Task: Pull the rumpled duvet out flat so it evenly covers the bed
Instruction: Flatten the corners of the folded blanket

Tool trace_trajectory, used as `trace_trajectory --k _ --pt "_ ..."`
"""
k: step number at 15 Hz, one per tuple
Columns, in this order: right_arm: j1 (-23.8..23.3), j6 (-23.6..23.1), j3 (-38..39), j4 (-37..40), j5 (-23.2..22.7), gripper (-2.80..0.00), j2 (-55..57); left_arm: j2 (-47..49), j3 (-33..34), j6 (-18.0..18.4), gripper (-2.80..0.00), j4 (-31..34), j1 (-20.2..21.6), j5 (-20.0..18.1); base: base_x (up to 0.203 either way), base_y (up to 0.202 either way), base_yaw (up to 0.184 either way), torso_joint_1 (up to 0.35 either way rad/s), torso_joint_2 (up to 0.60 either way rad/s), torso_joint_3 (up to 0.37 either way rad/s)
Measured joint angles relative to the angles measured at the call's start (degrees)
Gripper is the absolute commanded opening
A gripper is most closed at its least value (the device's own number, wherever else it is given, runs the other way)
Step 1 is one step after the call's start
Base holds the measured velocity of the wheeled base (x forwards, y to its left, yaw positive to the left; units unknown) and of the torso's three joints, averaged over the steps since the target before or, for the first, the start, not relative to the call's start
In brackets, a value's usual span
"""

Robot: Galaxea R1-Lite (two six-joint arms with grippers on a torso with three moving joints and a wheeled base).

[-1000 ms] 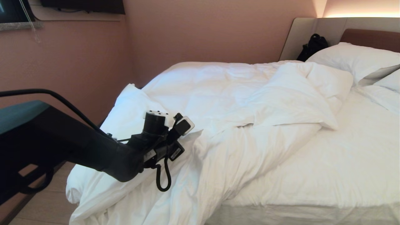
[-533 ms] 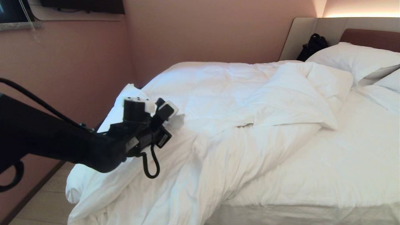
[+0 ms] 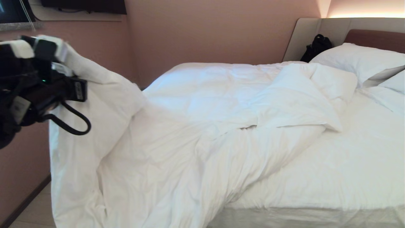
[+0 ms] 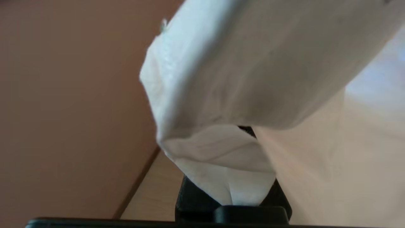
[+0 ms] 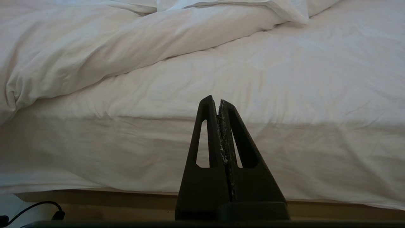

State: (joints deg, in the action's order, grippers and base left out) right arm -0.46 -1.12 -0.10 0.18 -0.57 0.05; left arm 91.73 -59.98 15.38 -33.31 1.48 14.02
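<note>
Head view: raised left tool point(image 3: 47, 53) clamps the duvet point(image 3: 202, 104) corner high beside the bed point(image 3: 316, 218).

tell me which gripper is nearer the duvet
Left. The left gripper is shut on a fold of the duvet, lifted by the wall. The right gripper is shut and empty, low beside the bed.

Dim, warm light glows above the headboard point(image 3: 373, 38); left wrist view motion-blurred.
</note>
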Motion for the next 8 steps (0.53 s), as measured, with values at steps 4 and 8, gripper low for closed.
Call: trace_trajectory --k 4,8 --pt "-0.02 0.02 0.0 -0.05 0.0 -2.8 0.0 -4.73 -1.7 -4.21 -2.8 3.61 16.85 -0.41 0.0 0.0 0.0 0.0 0.0 0.0" --pt "-0.02 0.0 0.0 -0.07 -0.02 -2.8 0.0 -8.53 0.31 -4.83 -2.8 7.17 31.64 -3.01 0.0 0.0 0.0 0.0 0.0 0.0"
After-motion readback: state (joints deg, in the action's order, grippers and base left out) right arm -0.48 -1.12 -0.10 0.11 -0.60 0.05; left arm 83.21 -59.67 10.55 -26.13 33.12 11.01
